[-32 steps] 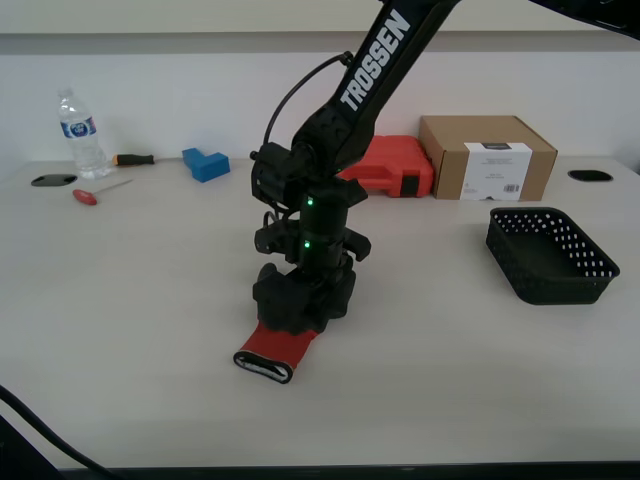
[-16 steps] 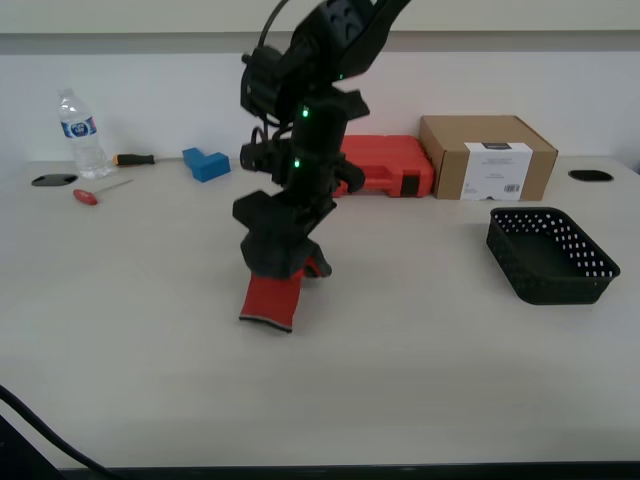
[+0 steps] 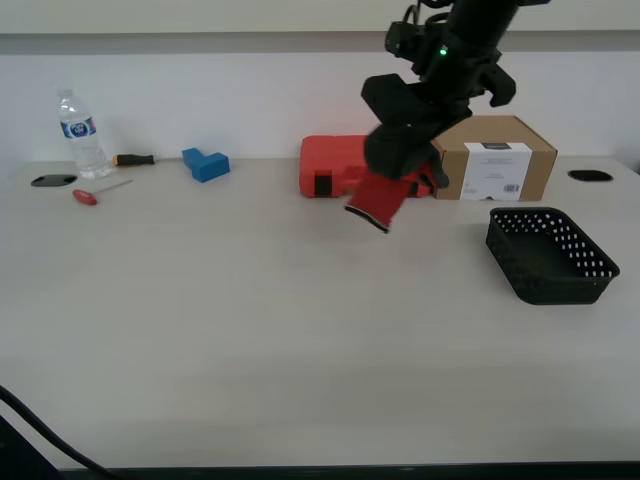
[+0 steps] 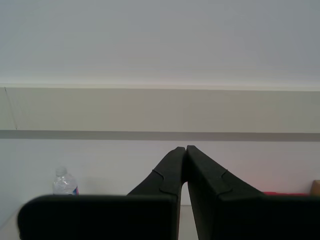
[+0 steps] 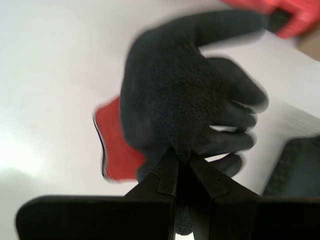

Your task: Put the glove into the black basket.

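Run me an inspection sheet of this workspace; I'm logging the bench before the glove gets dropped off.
Surface: pale table, bare in front; grommet holes at both far corners.
Job's things: glove held in the air, red cuff hanging down, short of the black basket, which looks empty.
Clutter: water bottle, screwdrivers, blue block, red case, cardboard box, all along the far edge.
Grippers: my first gripper shut on the glove's palm; my second gripper shut, empty, pointing at the wall.
Cables: one dark cable at the near corner on the exterior view's left.
Surroundings: plain white wall with a pale strip.
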